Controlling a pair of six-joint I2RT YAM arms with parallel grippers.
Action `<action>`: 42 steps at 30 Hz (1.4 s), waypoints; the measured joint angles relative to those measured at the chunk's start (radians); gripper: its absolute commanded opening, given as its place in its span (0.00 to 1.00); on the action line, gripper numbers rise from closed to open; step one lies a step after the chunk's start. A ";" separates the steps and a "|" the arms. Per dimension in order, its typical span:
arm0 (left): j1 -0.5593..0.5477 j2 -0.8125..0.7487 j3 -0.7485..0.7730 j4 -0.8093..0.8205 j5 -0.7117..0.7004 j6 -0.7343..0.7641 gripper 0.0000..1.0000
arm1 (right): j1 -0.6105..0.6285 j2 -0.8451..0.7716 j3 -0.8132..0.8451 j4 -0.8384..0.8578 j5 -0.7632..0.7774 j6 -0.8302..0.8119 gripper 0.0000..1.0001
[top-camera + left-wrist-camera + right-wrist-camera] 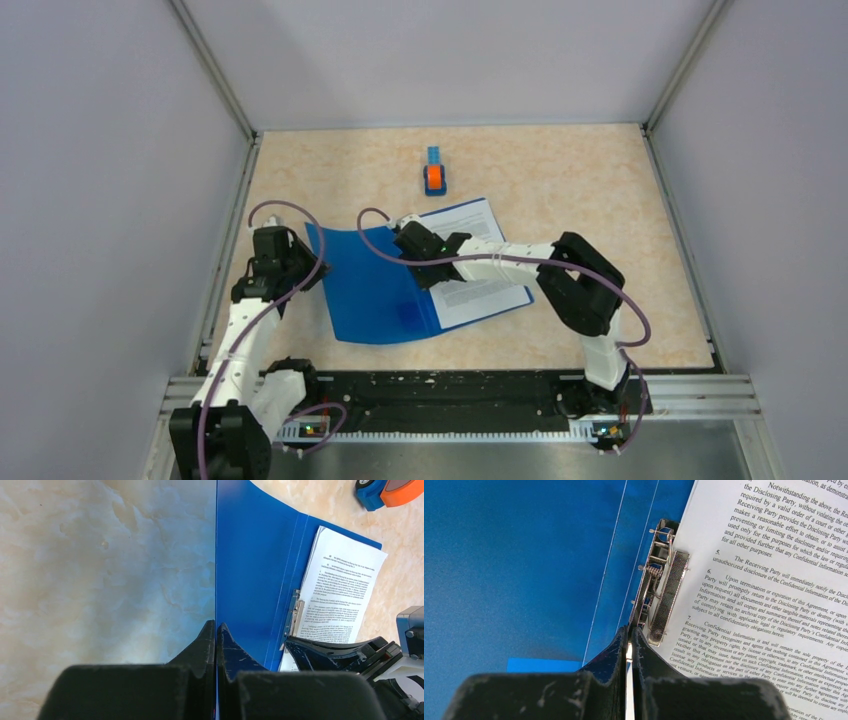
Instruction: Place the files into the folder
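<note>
While left gripper (216, 626) pinches folder (250, 555) cover, right gripper (629, 631) clenched at clip (668, 594); files (774, 605) read "Confidential Information" (legal text).

Robot lab test cell: marbled tabletop (600, 180) enclosed by grey wall panels (100, 150) on aluminium posts (215, 75); left arm (240, 330) and right arm (585, 290) mounted on a metal rail (700, 385).
</note>
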 measured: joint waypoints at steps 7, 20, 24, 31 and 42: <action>-0.008 -0.008 -0.001 0.006 -0.006 -0.001 0.00 | 0.022 0.012 0.008 -0.006 0.057 -0.002 0.00; -0.026 -0.013 0.000 0.010 -0.019 -0.003 0.00 | 0.074 0.038 0.024 -0.014 0.189 -0.024 0.00; -0.043 -0.013 0.006 0.015 -0.025 -0.003 0.00 | 0.084 0.038 0.018 -0.002 0.198 -0.051 0.00; -0.053 -0.013 0.013 0.013 -0.028 -0.003 0.00 | 0.105 0.044 0.011 0.015 0.235 -0.120 0.00; -0.068 -0.013 0.033 0.013 -0.031 -0.004 0.00 | 0.109 0.066 0.037 0.008 0.225 -0.200 0.00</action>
